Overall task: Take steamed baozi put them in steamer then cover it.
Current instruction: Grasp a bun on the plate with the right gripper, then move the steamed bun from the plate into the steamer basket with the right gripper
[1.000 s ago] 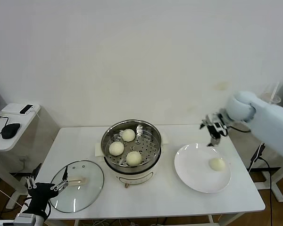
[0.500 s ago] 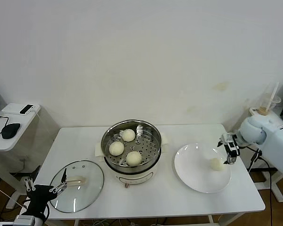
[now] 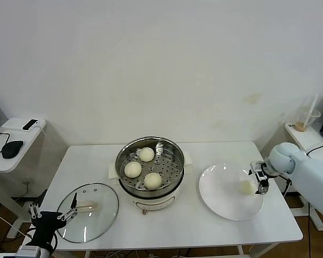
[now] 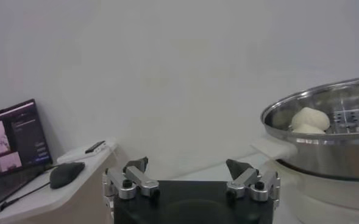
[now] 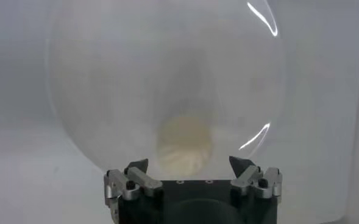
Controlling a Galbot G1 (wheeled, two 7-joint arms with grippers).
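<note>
The steamer (image 3: pixel 149 167) stands mid-table, uncovered, with three baozi (image 3: pixel 146 154) on its perforated tray. A fourth baozi (image 3: pixel 247 187) lies on the right part of the white plate (image 3: pixel 220 188). My right gripper (image 3: pixel 259 180) is low at this bun's right side, open. In the right wrist view the bun (image 5: pixel 184 146) sits just ahead of the gripper (image 5: pixel 189 165), between the spread fingers, untouched. The cover (image 3: pixel 89 212) lies flat on the table's front left. My left gripper (image 3: pixel 59 216) waits open off that corner, empty (image 4: pixel 187 165), facing the wall.
A low side table (image 3: pixel 13 145) to the left holds a black mouse (image 3: pixel 12 148) and a small device. A plastic cup with a straw (image 3: pixel 304 119) stands on a stand at the far right. The wall rises right behind the table.
My right gripper has come down from above the plate's far right edge to the baozi on the plate. The left arm has hardly moved.
</note>
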